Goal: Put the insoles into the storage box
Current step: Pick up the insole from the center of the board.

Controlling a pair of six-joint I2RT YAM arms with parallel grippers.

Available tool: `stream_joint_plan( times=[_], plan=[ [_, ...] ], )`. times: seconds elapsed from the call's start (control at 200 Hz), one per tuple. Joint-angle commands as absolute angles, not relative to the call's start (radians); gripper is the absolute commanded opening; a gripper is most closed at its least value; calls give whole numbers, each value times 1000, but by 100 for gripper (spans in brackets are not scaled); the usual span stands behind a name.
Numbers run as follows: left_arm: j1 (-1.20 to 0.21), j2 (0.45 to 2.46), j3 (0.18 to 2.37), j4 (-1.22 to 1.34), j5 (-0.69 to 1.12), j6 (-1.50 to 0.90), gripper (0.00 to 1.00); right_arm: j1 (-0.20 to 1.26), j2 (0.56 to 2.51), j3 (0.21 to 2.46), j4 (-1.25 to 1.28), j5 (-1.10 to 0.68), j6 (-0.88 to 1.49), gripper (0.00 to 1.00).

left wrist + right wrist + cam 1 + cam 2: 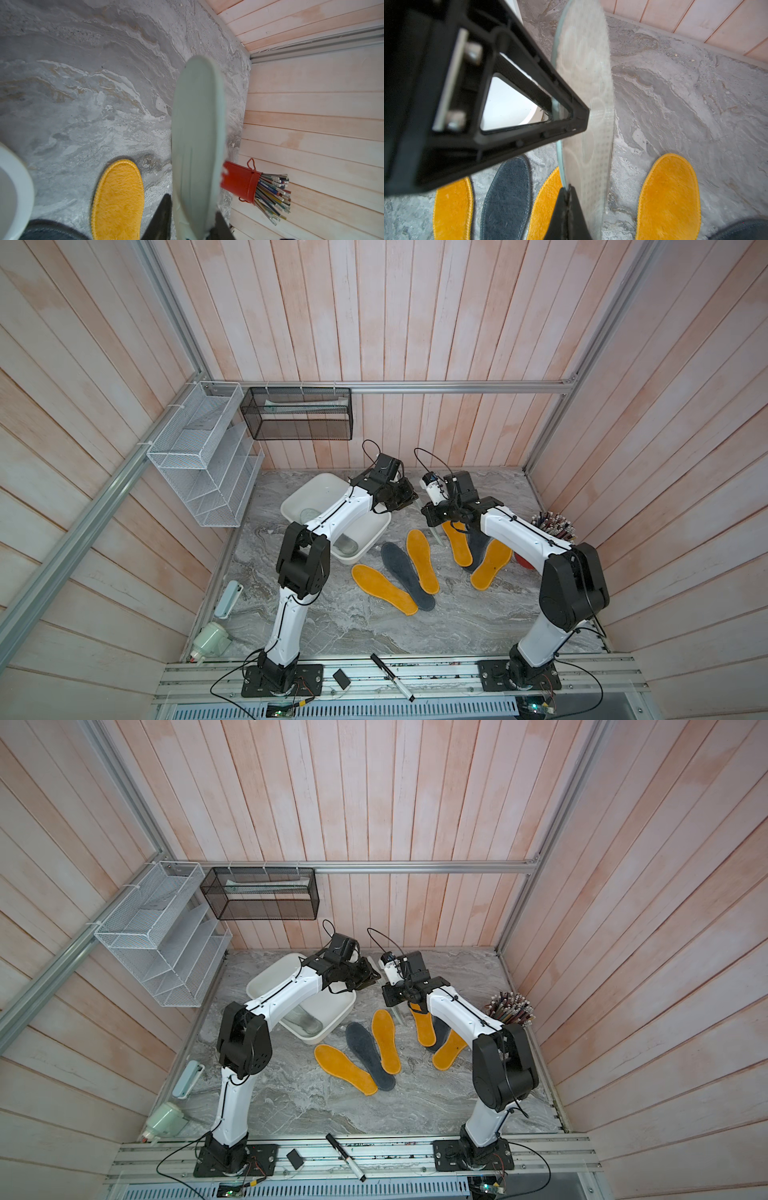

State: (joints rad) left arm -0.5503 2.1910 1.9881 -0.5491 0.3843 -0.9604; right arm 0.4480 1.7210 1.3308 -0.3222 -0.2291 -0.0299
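Pale insole (583, 72) edge-up near storage box (320, 489)

I'm standing in a robotics lab cell: two arms (345, 510) bolted to an aluminium rail (436, 674), plank walls (415, 323) framed in aluminium profile (457, 386), and a marble-look surface (374, 626).

I see fuzzy pile on the orange-yellow foot-shaped insoles (422, 561), a dotted moulded texture on the pale translucent insole (583, 62), and matt marbling on the grey tabletop (374, 626).
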Motion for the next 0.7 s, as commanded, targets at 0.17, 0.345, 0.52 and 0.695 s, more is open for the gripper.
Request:
stream_joint_plan(
  times=[0.17, 0.345, 0.52, 0.695],
  plan=[
    [-554, 2221, 2021, -560, 365, -948, 16, 459, 1728, 1362, -329, -241, -47, 0],
    [-554, 2226, 2021, -555, 371, -948, 4, 458, 1728, 1362, -328, -243, -49, 0],
    [-551, 2222, 2017, -552, 375, -948, 0, 459, 1727, 1364, -330, -256, -54, 0],
    [-529, 2179, 1954, -522, 383, -952, 0, 450, 1710, 1364, -335, -287, -58, 24]
  ],
)
